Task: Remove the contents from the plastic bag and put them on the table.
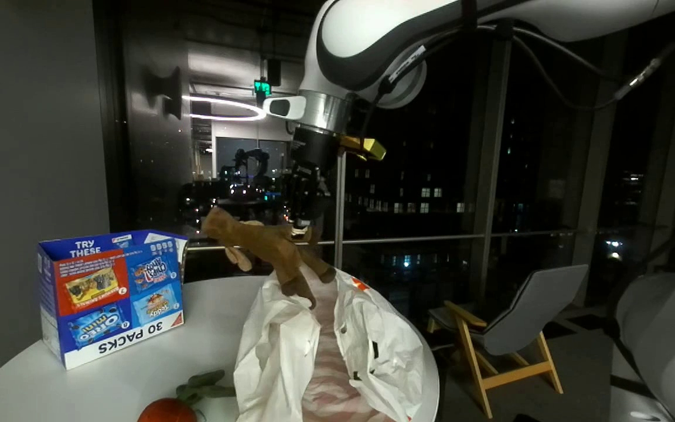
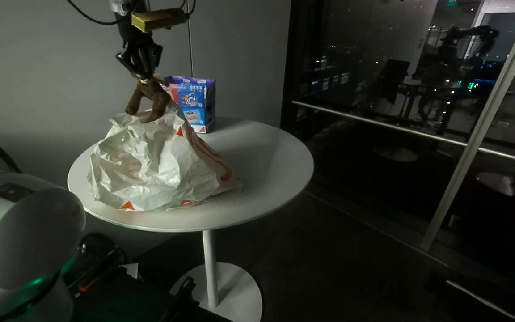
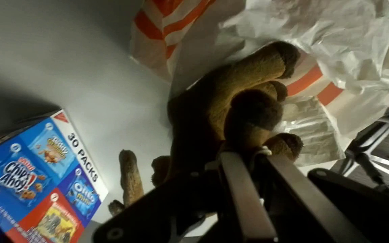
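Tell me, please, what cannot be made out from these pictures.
Bag: in an exterior view, its crumpled side hides whatever may lie inside.
Red thing: in an exterior view, the bottom edge cuts it off.
Green piece: in an exterior view, the bag seems to cover one end.
Toy: in the wrist view, fingers and shadow obscure the gripped spot.

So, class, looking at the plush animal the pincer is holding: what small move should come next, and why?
Probably a slight lift: the pincer grips the brown plush animal, whose legs hang over the open white plastic bag, perhaps touching it. Going up first should keep those legs from dragging the bag when the animal moves sideways to the round white table.
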